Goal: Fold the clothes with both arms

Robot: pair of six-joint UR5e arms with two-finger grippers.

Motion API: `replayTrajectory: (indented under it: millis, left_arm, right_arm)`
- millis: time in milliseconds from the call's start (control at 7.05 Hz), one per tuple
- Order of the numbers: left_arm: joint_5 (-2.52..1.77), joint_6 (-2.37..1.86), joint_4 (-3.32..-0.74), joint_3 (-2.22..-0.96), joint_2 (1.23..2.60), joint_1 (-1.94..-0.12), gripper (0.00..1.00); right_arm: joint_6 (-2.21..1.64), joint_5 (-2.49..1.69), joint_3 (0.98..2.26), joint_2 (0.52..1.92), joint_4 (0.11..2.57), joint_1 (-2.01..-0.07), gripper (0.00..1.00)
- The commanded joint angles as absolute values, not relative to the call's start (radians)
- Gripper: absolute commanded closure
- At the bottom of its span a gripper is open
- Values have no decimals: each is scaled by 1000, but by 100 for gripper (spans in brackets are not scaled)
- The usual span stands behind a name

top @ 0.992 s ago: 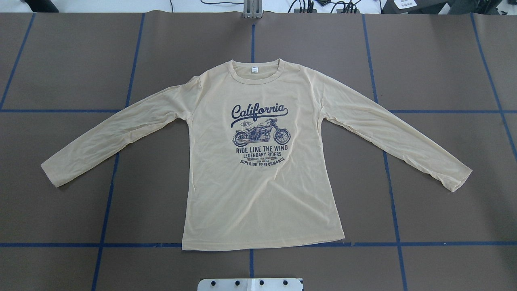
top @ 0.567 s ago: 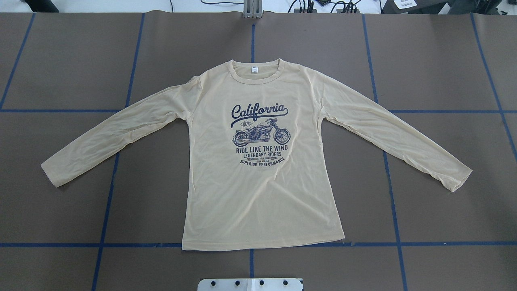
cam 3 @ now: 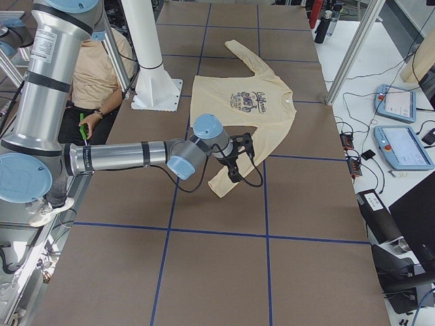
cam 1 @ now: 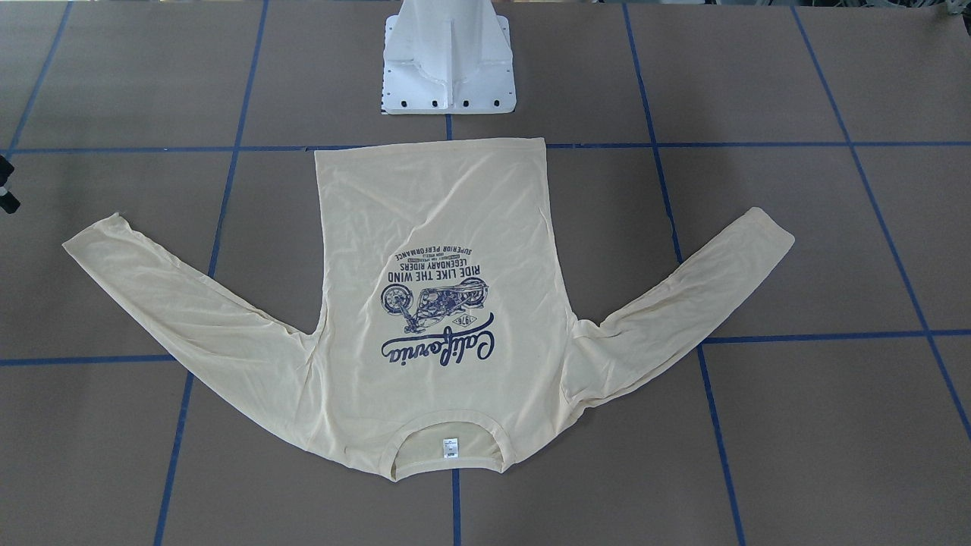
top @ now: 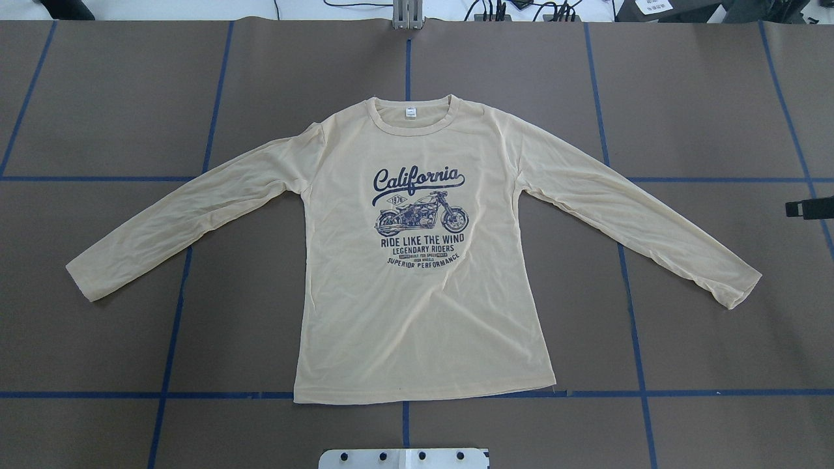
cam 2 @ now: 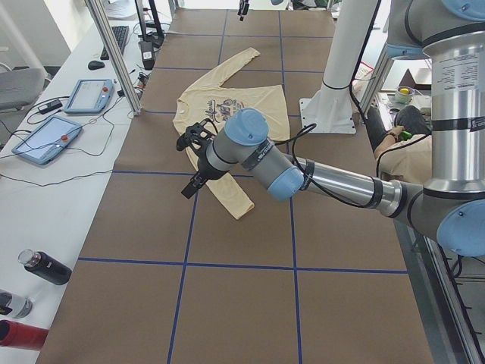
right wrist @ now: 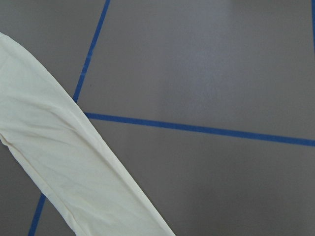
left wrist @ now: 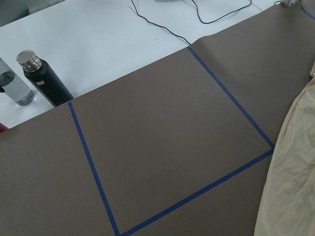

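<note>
— At the overhead right edge, what is new?
— The black right tool (top: pixel 808 208) just appears; released or clenched, I cannot tell. The pale cream-yellow long-sleeved T-shirt (top: pixel 423 312) lies flat on the brown table (top: pixel 130 98), untouched, so folding only begins.

The long-sleeved T-shirt (top: pixel 417 326) is coloured pale cream-yellow and printed with a navy motorcycle graphic (top: pixel 420 218); its neck label (top: pixel 410 112) is white. The brown table (top: pixel 117 98) is gridded with blue tape lines (top: pixel 218 98).
</note>
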State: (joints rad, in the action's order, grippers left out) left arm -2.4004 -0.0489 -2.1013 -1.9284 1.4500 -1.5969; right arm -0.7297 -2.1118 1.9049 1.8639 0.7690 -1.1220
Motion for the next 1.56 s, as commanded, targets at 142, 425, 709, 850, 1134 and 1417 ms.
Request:
replayTrajectory:
  millis: [142, 425, 709, 850, 1134, 1417]
  left_arm:
    - [-2408, -48, -2102, -1925, 1450, -1597, 0]
    - [-2408, -48, -2102, -1922, 1450, -1597, 0]
    - [-2408, -48, -2103, -1917, 1450, -1597, 0]
    - [-2408, -48, -2102, -1917, 1450, -1597, 0]
    - [-2408, -46, -2103, -1914, 1450, -1597, 0]
    - [-2408, -44, -2103, -1913, 1450, -1597, 0]
  right_arm:
    - [-937, -1834, 1776, 1876, 556, -854, 4]
    - [-927, -1812, 1646, 1878, 419, -833, 16]
    - [-923, -1807, 1634, 1891, 419, -819, 24]
    - [-923, -1798, 1634, 1901, 419, -802, 29]
    - [-923, -1770, 1634, 1907, 419, -763, 30]
    - [-923, -1752, 1634, 1907, 419, -740, 35]
